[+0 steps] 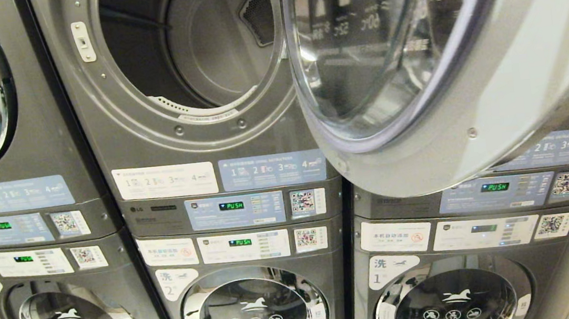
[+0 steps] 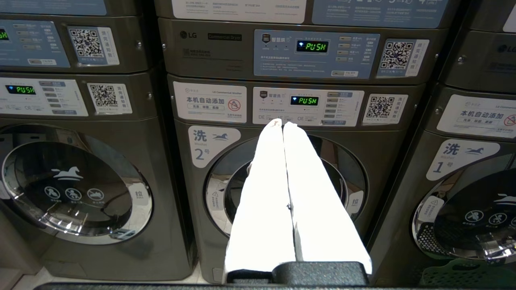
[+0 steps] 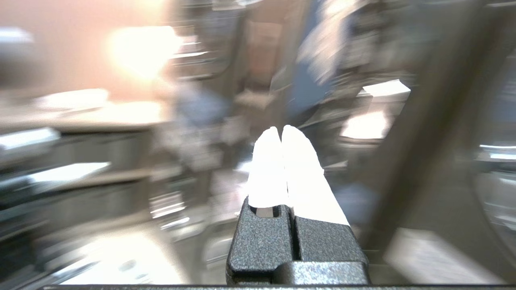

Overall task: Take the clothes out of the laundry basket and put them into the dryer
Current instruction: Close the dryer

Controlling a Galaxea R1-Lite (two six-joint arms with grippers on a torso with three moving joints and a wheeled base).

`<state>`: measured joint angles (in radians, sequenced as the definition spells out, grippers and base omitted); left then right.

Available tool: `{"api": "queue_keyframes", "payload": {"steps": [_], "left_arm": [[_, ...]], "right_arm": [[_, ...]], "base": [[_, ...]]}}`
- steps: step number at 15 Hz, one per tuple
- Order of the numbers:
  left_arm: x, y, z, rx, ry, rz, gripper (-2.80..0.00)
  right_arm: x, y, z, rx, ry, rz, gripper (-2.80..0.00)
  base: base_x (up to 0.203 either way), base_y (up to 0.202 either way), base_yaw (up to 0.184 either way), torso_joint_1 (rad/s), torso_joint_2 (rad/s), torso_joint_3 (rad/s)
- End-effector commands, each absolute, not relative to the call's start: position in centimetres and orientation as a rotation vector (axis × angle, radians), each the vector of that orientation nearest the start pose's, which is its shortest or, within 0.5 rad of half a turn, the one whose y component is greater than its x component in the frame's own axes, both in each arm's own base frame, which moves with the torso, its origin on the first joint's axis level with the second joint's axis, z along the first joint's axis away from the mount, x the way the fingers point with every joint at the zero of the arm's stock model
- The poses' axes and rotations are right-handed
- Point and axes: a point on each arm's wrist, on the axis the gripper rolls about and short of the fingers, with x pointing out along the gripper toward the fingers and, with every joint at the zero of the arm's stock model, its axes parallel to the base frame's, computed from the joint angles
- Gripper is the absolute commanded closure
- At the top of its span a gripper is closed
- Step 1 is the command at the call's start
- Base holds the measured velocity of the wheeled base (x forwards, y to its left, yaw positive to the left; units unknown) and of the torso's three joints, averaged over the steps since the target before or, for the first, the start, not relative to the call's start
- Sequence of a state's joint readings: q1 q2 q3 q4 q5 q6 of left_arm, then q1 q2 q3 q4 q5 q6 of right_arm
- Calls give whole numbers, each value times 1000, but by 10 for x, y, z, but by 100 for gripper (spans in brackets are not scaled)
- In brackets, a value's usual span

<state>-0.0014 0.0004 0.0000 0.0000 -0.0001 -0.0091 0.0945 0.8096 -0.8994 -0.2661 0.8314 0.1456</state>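
Right pincer (image 3: pixel 281 133) clenched, empty, scene around it blurred; left pincer (image 2: pixel 283 125) clenched, parked. Dryer door (image 1: pixel 411 61) open; basket corner (image 2: pixel 463 274) lies low, right of my left pincer.

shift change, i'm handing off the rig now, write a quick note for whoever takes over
Left gripper: shut, empty, parked facing washer no. 2.
Right gripper: shut, empty; its view is too blurred to place it.
Dryer: upper middle machine, door swung open to the right, no clothes visible in the part of the drum that shows.
Laundry basket: only a dark mesh edge shows on the floor before washer no. 1; contents not visible.
Done: door open.
Left: fetch the clothes and load them.
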Motion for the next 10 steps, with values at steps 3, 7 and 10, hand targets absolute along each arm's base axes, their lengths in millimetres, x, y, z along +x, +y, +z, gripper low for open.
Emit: {"api": "queue_keyframes", "payload": {"steps": [3, 7, 10], "left_arm": [[-23, 0, 75, -9, -1, -1, 0], [-23, 0, 75, -9, 0, -2, 0], [-23, 0, 75, -9, 0, -3, 0]], "right_arm": [[28, 18, 328, 104, -171, 859, 0], [46, 15, 269, 24, -53, 624, 0], [34, 7, 201, -53, 57, 305, 0]], "base": [[0, 0, 0, 0, 0, 0], [0, 0, 0, 0, 0, 0], [0, 0, 0, 0, 0, 0]]}}
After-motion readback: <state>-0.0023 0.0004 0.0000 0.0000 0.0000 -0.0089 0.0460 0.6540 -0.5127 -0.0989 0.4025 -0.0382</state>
